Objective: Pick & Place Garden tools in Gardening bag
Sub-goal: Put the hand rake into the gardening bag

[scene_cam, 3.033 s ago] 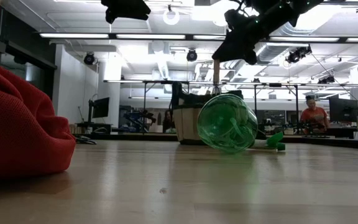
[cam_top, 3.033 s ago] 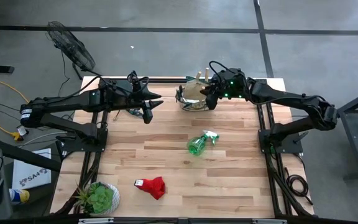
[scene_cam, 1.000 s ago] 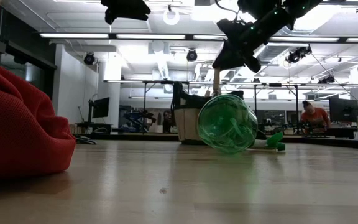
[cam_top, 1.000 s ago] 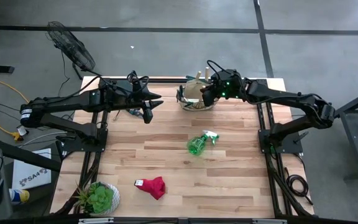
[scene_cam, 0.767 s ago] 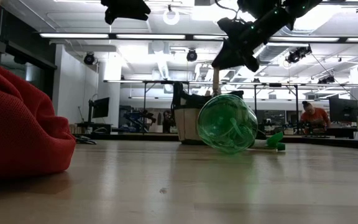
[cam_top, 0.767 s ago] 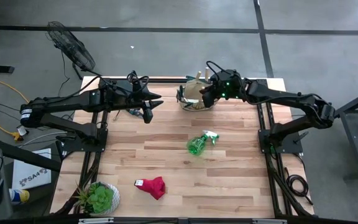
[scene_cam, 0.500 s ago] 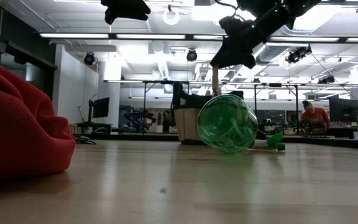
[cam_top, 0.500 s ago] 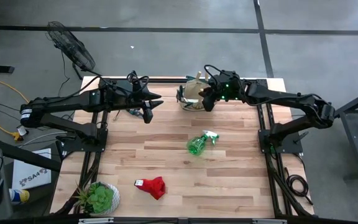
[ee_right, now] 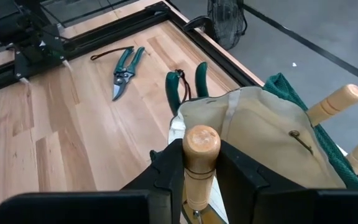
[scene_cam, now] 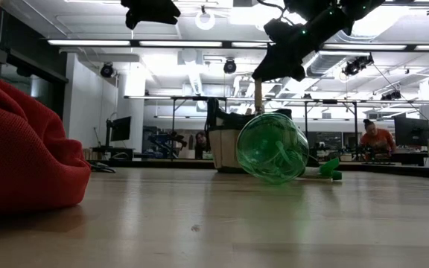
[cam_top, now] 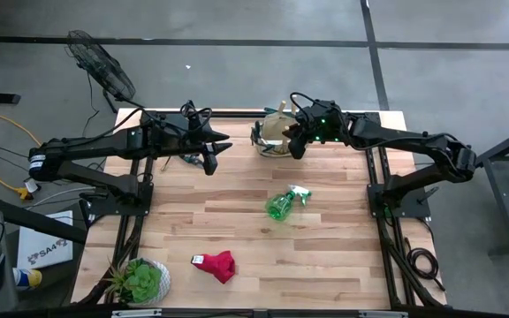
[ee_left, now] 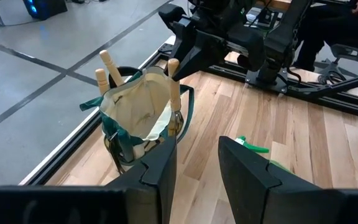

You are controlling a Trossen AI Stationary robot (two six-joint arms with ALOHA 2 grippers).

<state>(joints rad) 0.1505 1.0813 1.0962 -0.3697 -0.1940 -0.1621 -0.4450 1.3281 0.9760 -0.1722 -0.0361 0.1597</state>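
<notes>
Right wrist view: handle between right gripper fingers, seemingly.

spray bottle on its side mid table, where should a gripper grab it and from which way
Probably the round green body of the spray bottle, coming straight down from above. It lies flat on the table with the trigger head pointing toward the right arm's side, so jaws set across the body's width should close on it; the head looks narrower and more irregular. Nothing crowds it.
</notes>
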